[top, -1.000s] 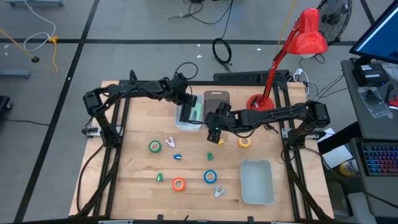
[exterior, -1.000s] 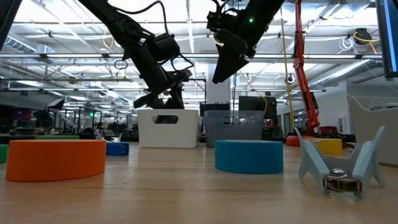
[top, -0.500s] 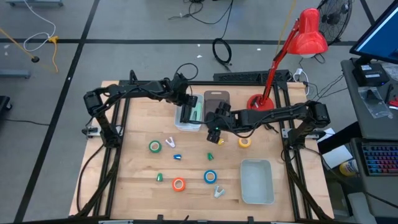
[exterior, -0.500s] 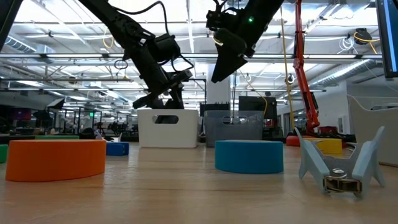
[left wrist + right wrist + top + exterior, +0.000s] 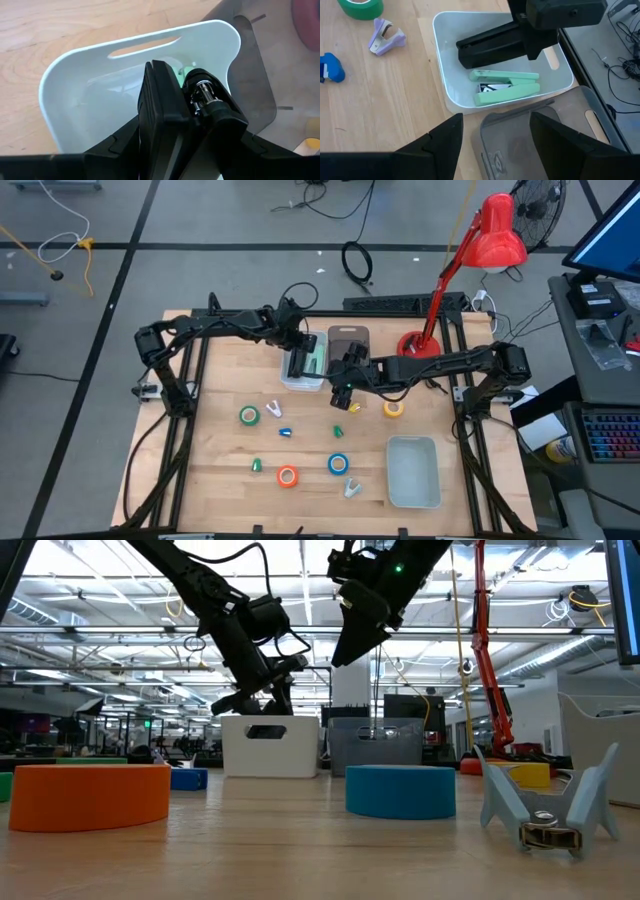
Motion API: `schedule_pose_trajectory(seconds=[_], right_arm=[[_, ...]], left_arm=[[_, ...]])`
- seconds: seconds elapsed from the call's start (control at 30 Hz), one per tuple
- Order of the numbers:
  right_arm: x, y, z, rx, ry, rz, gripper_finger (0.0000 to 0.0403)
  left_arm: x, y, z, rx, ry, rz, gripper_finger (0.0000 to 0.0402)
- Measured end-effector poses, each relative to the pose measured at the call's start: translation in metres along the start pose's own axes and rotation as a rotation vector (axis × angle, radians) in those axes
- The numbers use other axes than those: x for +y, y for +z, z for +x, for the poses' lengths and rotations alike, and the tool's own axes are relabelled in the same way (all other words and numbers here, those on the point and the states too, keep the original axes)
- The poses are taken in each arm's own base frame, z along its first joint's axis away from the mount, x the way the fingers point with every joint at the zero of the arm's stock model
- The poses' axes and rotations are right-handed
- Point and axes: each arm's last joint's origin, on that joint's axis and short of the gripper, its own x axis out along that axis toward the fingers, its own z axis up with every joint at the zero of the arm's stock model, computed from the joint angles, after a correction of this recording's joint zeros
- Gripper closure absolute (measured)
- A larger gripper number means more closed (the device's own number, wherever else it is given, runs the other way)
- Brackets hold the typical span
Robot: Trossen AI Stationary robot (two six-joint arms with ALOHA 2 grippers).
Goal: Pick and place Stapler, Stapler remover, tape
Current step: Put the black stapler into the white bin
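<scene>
Stapler (image 5: 505,87) lies green inside the white bin (image 5: 440,75) right under our half-open left gripper (image 5: 492,46), while our open right gripper (image 5: 343,386) hovers alongside.

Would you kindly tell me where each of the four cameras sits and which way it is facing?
High view: overhead, straight down on the wooden table; both dark arms show.
Low view: table height, level across an orange tape roll; both arms descend from above.
Left wrist view: on the left arm, facing into the white plastic bin; the left pincer fills it.
Right wrist view: on the right arm, looking down at the bin's mint-green stapler; the right pincer is open.
Shared: both wrist views show the white bin.
</scene>
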Motion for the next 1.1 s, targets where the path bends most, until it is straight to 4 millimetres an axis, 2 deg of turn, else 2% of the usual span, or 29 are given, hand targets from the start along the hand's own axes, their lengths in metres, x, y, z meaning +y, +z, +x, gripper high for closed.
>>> schedule_pose_trajectory(seconds=[0.37,0.8,1.1], right_arm=[[0.000,0.000,0.000,0.000,0.000,0.003,0.0179],[0.000,0.000,0.000,0.000,0.000,0.003,0.0179],[0.000,0.000,0.000,0.000,0.000,0.003,0.0179]], left_arm=[[-0.004,-0.005,0.022,0.004,-0.019,0.038,0.0165],[-0.006,-0.007,0.022,-0.020,0.020,0.113,0.0121],[-0.006,-0.002,0.006,-0.069,0.030,0.107,0.0148]])
